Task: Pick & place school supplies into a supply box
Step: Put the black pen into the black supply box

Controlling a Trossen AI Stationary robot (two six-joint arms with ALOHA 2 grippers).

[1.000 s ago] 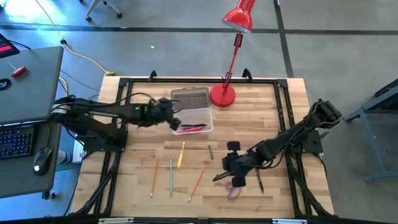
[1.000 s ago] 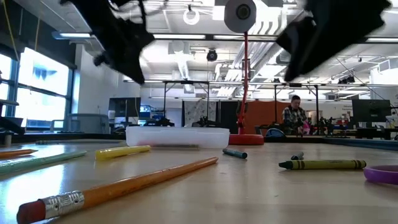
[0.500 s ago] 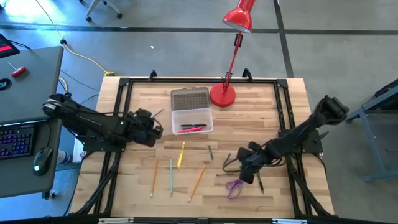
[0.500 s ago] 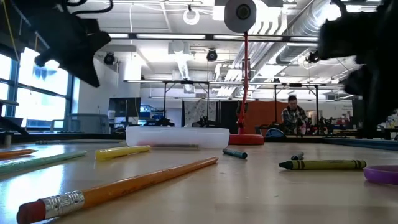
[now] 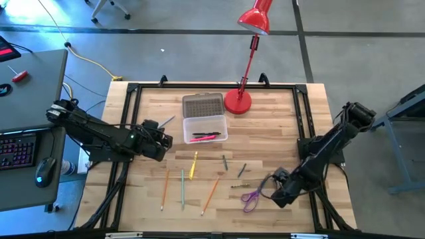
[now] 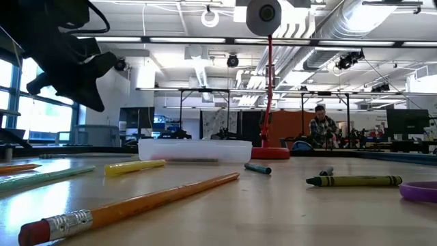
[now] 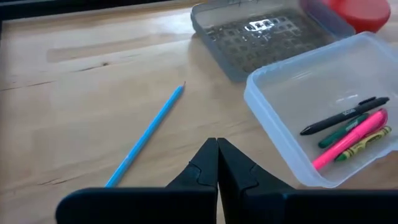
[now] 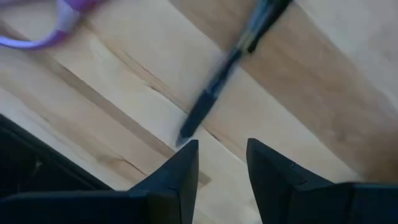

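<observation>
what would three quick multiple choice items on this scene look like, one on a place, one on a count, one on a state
1. Where does the blue pencil lie?
A. inside the supply box
B. on the table beside the supply box
C. under the lamp base

2. How many items lie in the supply box?
A. one
B. four
C. seven

3. How does the left pincer stand?
A. shut and empty
B. wide open
C. shut on the pink marker

Key: 1 B, the left wrist view shows the pencil on bare wood outside the box wall. 2 B, that view shows a black pen, a green pen, the pink marker and a yellow-green crayon in it. 3 A, its fingers meet with nothing between them.
</observation>
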